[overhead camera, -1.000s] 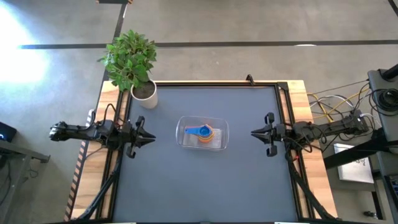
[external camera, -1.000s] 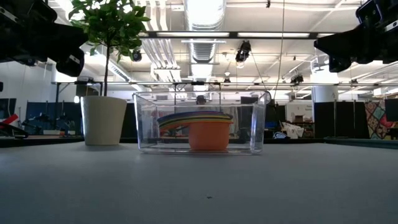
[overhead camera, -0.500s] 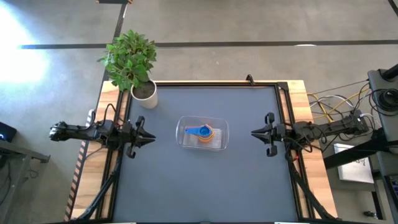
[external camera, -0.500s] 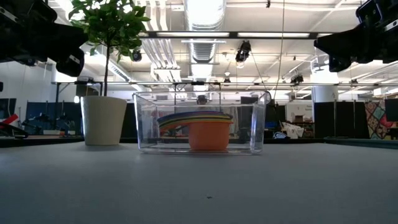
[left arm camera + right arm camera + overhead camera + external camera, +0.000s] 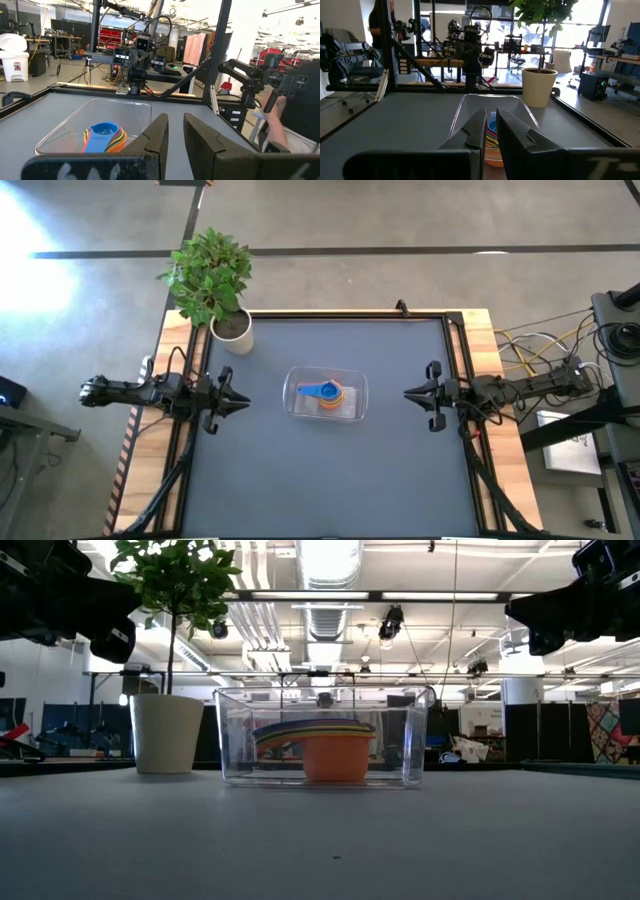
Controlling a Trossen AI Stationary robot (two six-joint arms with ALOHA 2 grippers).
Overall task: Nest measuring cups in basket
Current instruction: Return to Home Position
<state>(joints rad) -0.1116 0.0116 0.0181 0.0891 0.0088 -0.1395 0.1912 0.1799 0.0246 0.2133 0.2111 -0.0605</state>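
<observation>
**Desk:** Where are the measuring cups on your screens?

**Operator:** I see the measuring cups [image 5: 324, 394] nested in one stack inside the basket [image 5: 352, 412], the clear tray sitting flat in the middle of the table [image 5: 330, 480]. The light blue cup [image 5: 320, 390] is the top one, and its handle points toward the basket's left-arm end. From table height, the orange cup [image 5: 336, 760] is the one body I can make out. It rests on the basket floor with a fan of coloured rims and handles layered over it. I can't count all seven from any of my cameras.

**Desk:** And the arms?

**Operator:** Neither is touching the basket. The left gripper [image 5: 243, 402] hangs to the basket's left, well apart from it, raised above the table and pointing at it. Its fingers are drawn nearly together, with only a thin slit between them in my wrist camera, and nothing is in them. The right gripper [image 5: 409, 393] mirrors it on the basket's opposite side. It is also well apart, raised and aimed at the basket, with its fingers closed down to a narrow slit and empty.

**Desk:** Anything else near the basket?

**Operator:** A white plant pot [image 5: 232, 330] with a leafy plant stands behind the basket, off toward the left arm's side. It is apart from the basket, not touching it.
</observation>
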